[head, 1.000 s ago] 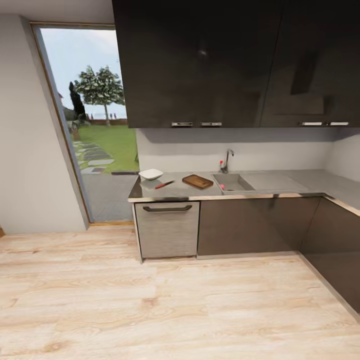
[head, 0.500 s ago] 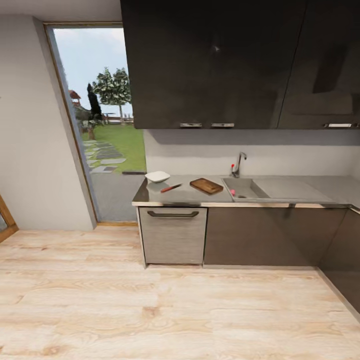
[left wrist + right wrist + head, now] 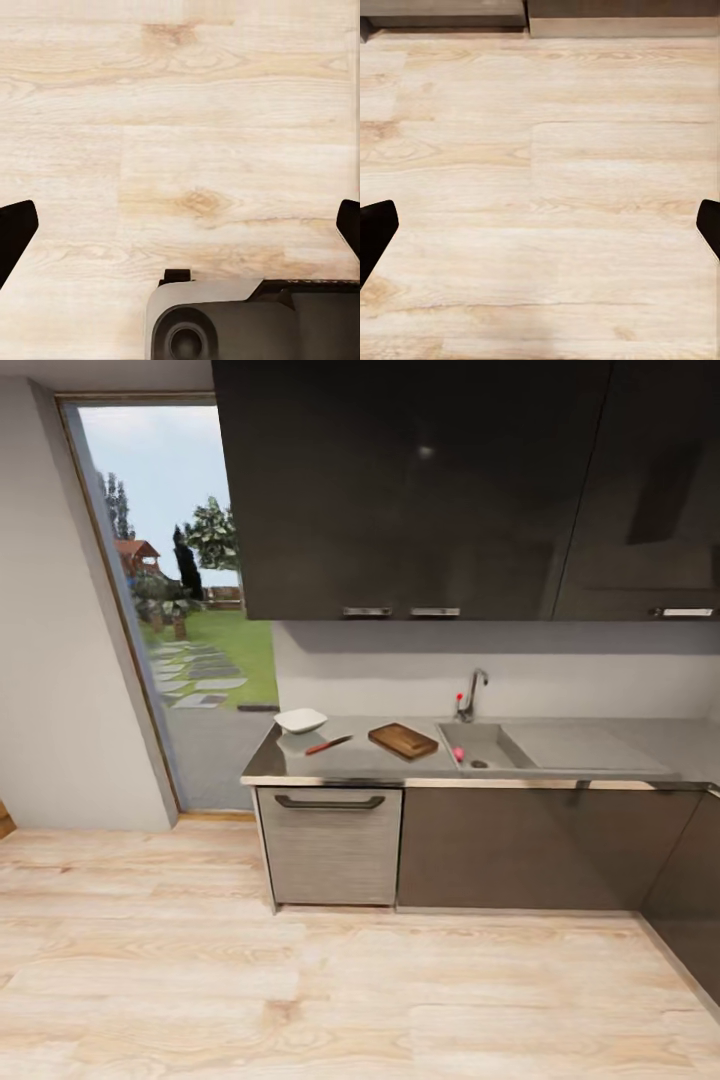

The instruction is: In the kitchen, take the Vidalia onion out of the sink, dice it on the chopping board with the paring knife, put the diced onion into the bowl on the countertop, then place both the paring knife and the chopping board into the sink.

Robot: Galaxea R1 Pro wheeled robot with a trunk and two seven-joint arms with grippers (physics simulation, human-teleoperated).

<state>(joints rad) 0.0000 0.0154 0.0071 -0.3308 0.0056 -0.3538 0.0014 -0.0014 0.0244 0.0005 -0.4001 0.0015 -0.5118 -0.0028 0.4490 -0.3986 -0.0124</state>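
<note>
The robot stands back on the pale wood-plank floor (image 3: 330,990), approaching the kitchen; no task step is begun. The long dark-grey glossy surface (image 3: 350,765) carries everything. Partway along it lies the grey recessed sink (image 3: 480,745) with a curved chrome faucet (image 3: 470,695); a small pinkish thing (image 3: 458,754) rests in the basin, probably the onion, too small to be sure. Left of the sink lies the dark-brown wooden chopping board (image 3: 403,740), then the red-handled paring knife (image 3: 328,745), then the white squarish bowl (image 3: 300,720).

The left gripper (image 3: 180,232) and right gripper (image 3: 540,232) are both spread wide over the floor, holding nothing.

Next, I judge, the base must close in on the sink. No writing is legible.
</note>
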